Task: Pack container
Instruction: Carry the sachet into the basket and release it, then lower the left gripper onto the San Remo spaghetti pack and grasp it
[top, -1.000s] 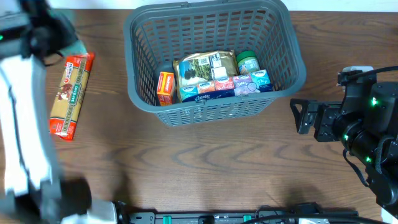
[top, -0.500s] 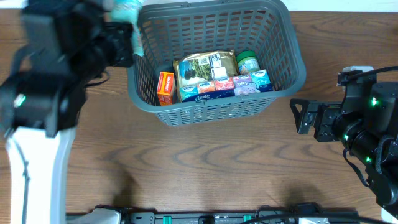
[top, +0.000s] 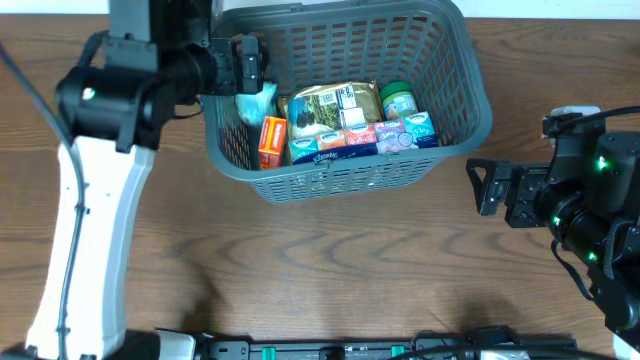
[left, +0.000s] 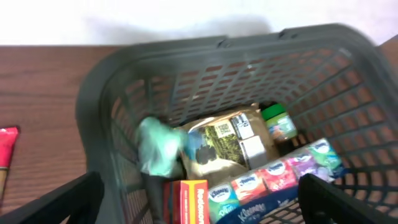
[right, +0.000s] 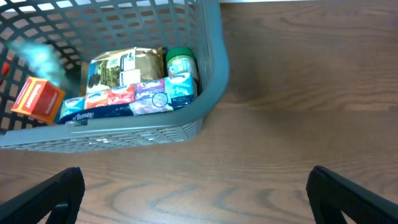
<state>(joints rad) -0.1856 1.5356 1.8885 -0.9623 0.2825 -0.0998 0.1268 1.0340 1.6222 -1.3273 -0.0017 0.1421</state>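
Basket (top: 340, 178) had groceries (top: 345, 125) inside.
My left fingers (left: 68, 202) spread wide over a blurry green pack (left: 158, 149); right fingers (right: 50, 193) wide too.

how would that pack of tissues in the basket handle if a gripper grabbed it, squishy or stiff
The tissue pack is probably light and squashy: it looks like small soft packets wrapped in film. The film wrap may be a bit slippery. Lying between the brown bag and the basket wall, it is unlikely to tip.
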